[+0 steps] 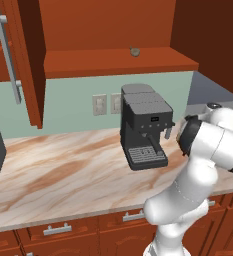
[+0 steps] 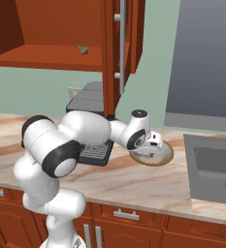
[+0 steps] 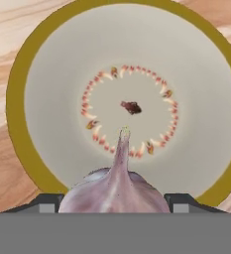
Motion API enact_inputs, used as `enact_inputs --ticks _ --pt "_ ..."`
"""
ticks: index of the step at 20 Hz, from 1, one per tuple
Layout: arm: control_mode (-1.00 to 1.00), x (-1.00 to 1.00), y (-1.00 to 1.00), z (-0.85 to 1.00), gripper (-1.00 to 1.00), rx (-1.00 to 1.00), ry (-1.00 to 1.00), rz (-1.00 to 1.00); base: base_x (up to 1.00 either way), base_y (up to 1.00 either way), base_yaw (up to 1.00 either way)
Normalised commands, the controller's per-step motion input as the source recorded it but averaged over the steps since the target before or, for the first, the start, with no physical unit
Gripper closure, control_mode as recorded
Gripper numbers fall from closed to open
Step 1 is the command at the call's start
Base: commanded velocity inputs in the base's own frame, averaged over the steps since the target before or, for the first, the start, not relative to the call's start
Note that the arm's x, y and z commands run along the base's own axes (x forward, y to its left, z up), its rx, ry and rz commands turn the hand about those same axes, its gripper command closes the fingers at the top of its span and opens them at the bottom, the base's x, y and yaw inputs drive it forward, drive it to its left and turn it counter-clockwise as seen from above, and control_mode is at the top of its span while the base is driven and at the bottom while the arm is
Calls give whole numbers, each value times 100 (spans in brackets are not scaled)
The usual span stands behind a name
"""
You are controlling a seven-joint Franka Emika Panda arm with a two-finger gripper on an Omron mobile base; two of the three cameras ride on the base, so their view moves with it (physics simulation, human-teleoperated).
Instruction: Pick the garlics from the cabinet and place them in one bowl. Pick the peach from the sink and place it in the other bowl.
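End effector [image 3: 115,201] pinching the pale garlic [image 3: 116,191] directly above the gold-rimmed bowl [image 3: 18,124] on the worktop [image 2: 134,181], positioned for release; second garlic [image 1: 134,51] remains on the cabinet [image 1: 118,62] shelf.

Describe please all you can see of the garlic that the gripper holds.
The garlic is a pale whitish-pink bulb with faint lilac streaks and a thin pointed tip. It sits between the two dark fingertips of the gripper, its tip pointing toward the middle of the bowl below it. It hangs above the bowl.
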Motion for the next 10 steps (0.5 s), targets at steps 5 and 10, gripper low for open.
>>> enact_inputs --ticks 5,10 --pt "-100 31 -12 -12 100 1 0 2 0 0 0" --pt "-100 23 -16 -7 100 2 0 1 0 0 0"
